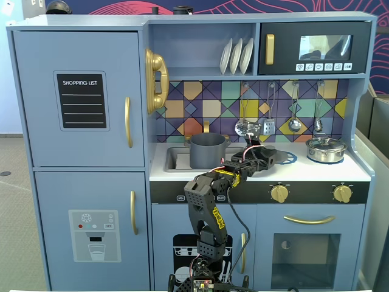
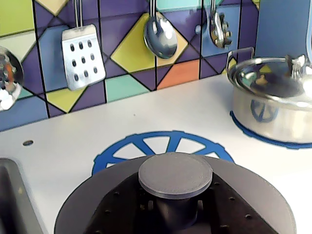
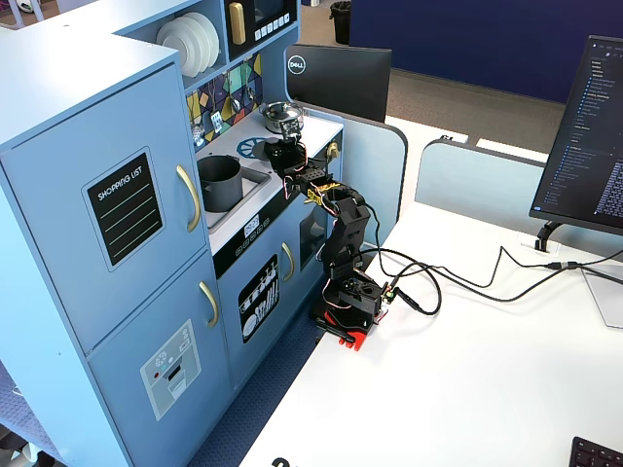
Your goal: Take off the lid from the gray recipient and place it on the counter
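Observation:
The gray recipient (image 1: 208,151) stands uncovered in the sink, and a fixed view from the side shows it as an open dark pot (image 3: 220,182). My gripper (image 2: 175,207) is shut on the knob of the lid (image 2: 175,173), one dark finger (image 2: 122,207) on each side of the stem. The dark gray lid (image 1: 275,152) sits level over the near half of the blue printed burner (image 2: 161,141) on the white counter (image 2: 73,141). I cannot tell whether the lid touches the counter.
A shiny steel pot (image 2: 273,107) with its own lid stands on the right burner, close to the held lid. A spatula (image 2: 83,56), ladle (image 2: 161,34) and other utensils hang on the tiled back wall. The sink (image 1: 176,159) lies left of the burner.

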